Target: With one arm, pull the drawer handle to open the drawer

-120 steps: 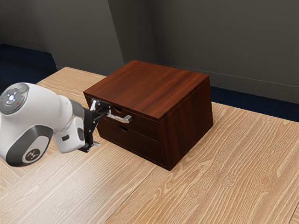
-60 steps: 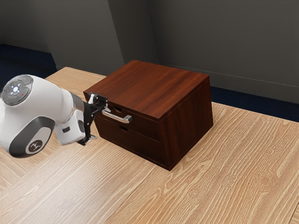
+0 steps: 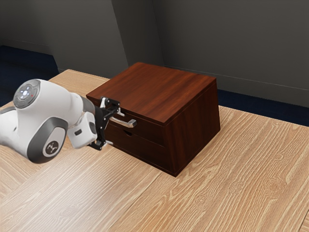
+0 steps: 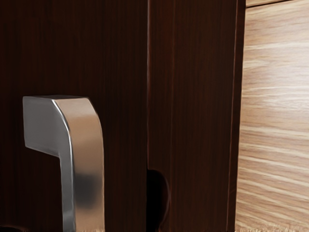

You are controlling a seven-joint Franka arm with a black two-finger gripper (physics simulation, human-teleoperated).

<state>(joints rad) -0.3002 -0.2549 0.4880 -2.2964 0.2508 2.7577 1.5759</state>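
My gripper (image 3: pixel 111 110) is at the silver handle (image 3: pixel 126 123) of the top drawer (image 3: pixel 147 128) (clamped or not, I cannot tell), whose front looks flush with the cabinet (image 3: pixel 159 89), so the whole pull remains.

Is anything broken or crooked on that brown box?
No, nothing stands out. The cabinet sits flat on the table, its drawer fronts look flush and undamaged, the silver handle is straight, and the claw is at its end.
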